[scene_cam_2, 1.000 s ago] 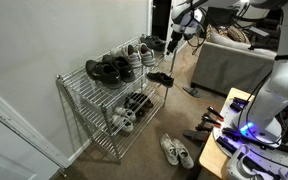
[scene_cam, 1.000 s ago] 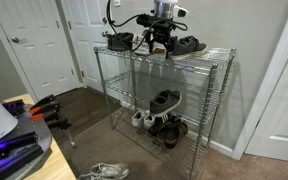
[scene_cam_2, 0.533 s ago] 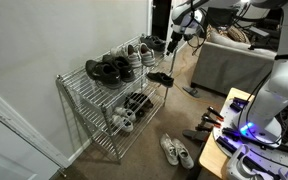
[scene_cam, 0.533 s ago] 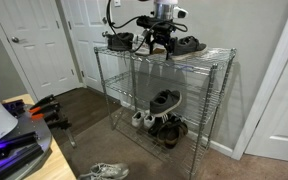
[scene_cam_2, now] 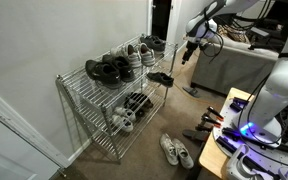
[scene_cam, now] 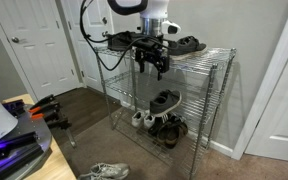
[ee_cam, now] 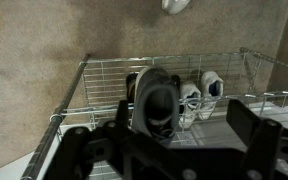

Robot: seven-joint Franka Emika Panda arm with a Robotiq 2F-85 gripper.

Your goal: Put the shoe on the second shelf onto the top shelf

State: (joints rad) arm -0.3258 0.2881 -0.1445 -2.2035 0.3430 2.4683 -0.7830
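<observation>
The shoe (scene_cam: pixel 165 99), dark with a thick whitish sole, lies alone on the second shelf (scene_cam: pixel 198 101) of the chrome wire rack. It also shows in an exterior view (scene_cam_2: pixel 161 78) and in the wrist view (ee_cam: pixel 156 100), seen from above among wire grid. The top shelf (scene_cam: pixel 212 52) carries dark shoes at both ends and shows in an exterior view (scene_cam_2: pixel 79 83). My gripper (scene_cam: pixel 151 62) hangs open and empty in front of the rack, just below the top shelf's edge and above the shoe. It also shows in an exterior view (scene_cam_2: pixel 189 50) and in the wrist view (ee_cam: pixel 184 140).
White sneakers (ee_cam: pixel 199 95) and dark shoes (scene_cam: pixel 169 128) fill the lowest tier. A white-and-grey pair (scene_cam: pixel 104 171) lies on the carpet in front of the rack. A grey sofa (scene_cam_2: pixel 234 65) stands behind the arm. White doors (scene_cam: pixel 39 45) and walls flank the rack.
My gripper has left its place over the top shelf. It has moved out in front of the rack and down. The shoes have not moved.
</observation>
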